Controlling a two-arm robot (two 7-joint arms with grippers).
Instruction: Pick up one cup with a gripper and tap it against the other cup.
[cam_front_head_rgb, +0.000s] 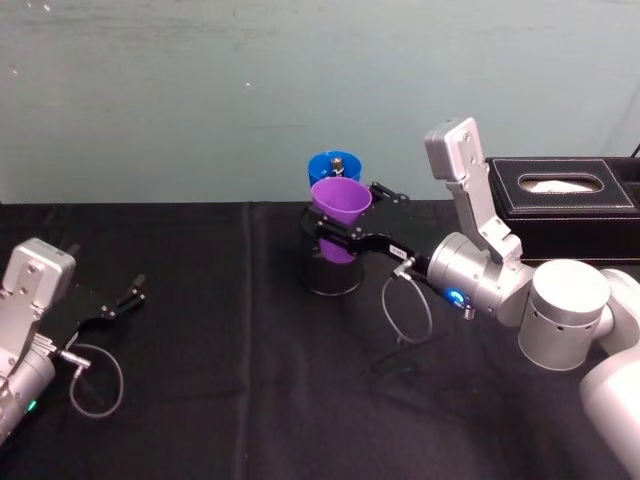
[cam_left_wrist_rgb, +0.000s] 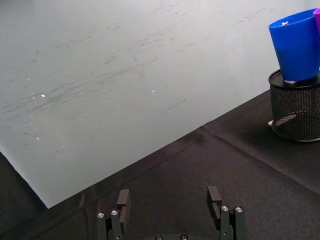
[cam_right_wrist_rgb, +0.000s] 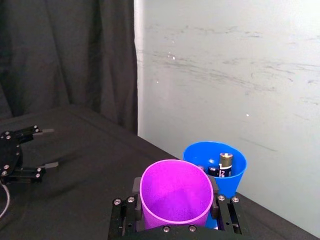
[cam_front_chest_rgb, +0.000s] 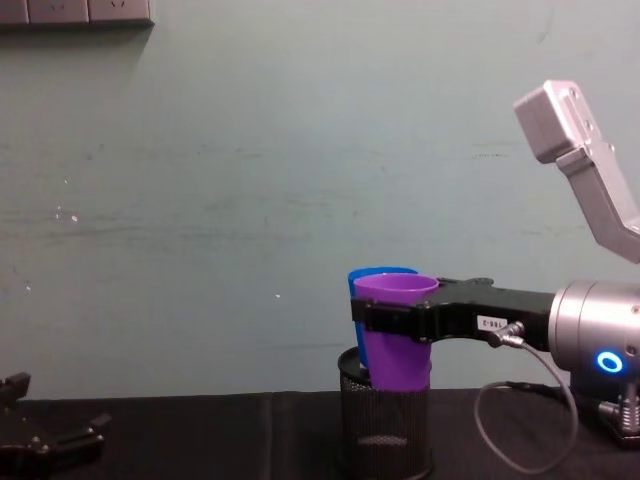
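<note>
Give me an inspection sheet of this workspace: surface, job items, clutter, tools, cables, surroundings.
Surface: table covered in black cloth.
Job's things: purple cup held off the table, close beside the blue cup; contact cannot be told. The blue cup stands on top of a black mesh holder and has a battery inside.
Clutter: black tissue box at the right rear.
Tools: right tool shut on the purple cup; left tool open, parked low at left.
Cables: right cable loop and left cable loop, one at each wrist.
Surroundings: pale green wall with sockets high up.
</note>
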